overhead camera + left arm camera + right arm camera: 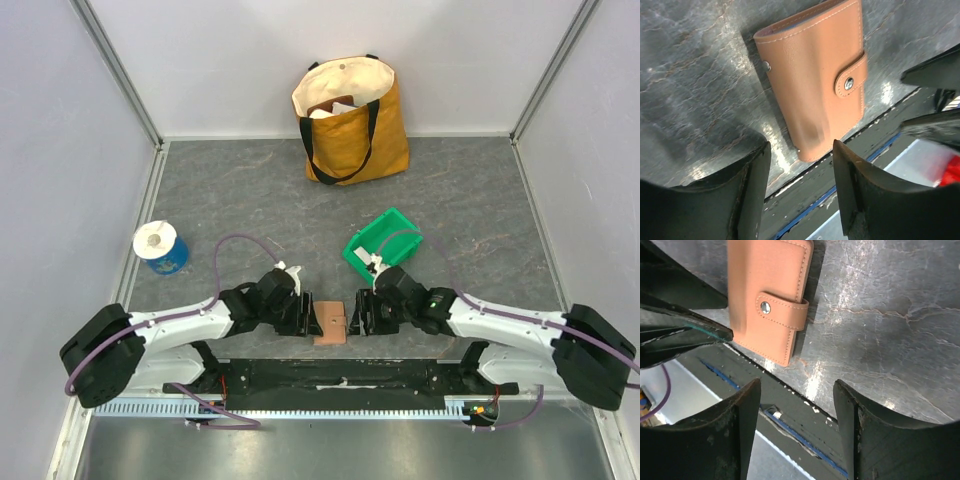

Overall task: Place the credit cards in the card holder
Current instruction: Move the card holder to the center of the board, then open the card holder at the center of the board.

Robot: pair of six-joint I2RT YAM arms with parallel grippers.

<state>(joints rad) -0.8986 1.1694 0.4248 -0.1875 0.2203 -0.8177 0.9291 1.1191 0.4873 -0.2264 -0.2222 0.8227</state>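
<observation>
The card holder (pixel 330 322), a terracotta-brown wallet, lies folded shut with its tab snapped, flat on the grey table near the front edge. It lies between my two grippers. My left gripper (pixel 310 318) stands just left of it, open, with nothing between its fingers. In the left wrist view the card holder (pixel 810 75) lies just beyond the left gripper (pixel 801 150). My right gripper (pixel 357 315) stands just right of it, open and empty. The right wrist view shows the card holder (pixel 767 295) ahead and left of the right gripper (pixel 796 385). No credit cards are in view.
A green plastic bin (pixel 383 240) sits behind the right gripper. A yellow tote bag (pixel 350 118) stands at the back wall. A blue-and-white roll (pixel 160 247) sits at the left. The black rail (pixel 340 375) runs along the table's near edge, just below the wallet.
</observation>
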